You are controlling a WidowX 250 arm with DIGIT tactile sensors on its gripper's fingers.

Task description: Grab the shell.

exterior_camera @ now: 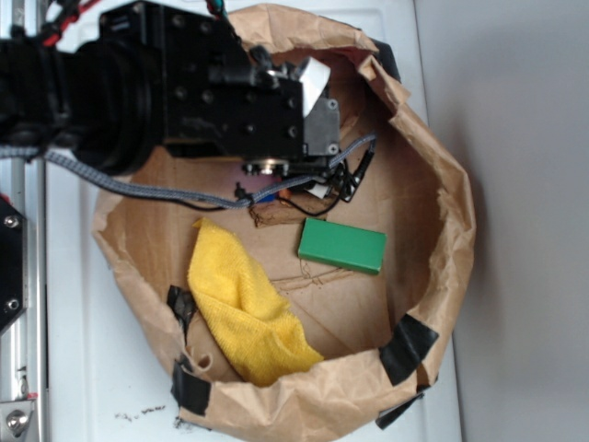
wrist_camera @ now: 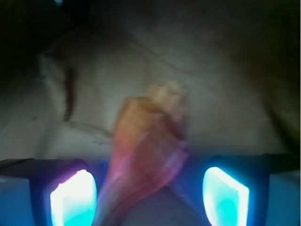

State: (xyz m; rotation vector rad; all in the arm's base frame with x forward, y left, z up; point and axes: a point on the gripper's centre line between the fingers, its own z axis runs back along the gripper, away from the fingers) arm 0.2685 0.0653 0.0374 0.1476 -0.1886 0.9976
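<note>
The shell [wrist_camera: 150, 150] sits right between my fingers in the wrist view, blurred but plainly orange-pink and ribbed, its paler bulging end pointing away from the camera and its narrow tail running down toward the bottom edge of the frame. From the exterior view I can barely see it: only a small orange glint under the arm, near the middle of the bag [exterior_camera: 433, 175] floor. I judge it hard and stiff, light, and glossy enough to skid out of a pinch; the thin tail and the spire look like the parts that could chip. I would close across the fat ribbed body, where the ridges give the pads something to bite, not on the taper. The gripper [wrist_camera: 149, 193] stands apart, with the two glowing pads [wrist_camera: 73, 197] wide on either side of the shell and neither one touching it, as far as the blur lets me tell. Whether I am low enough for the pads to meet the body I cannot say. Just beside the arm lies a green block [exterior_camera: 341, 245], and further off a yellow cloth [exterior_camera: 244, 308] is bunched against the bag's wall, well clear of the grasp.
</note>
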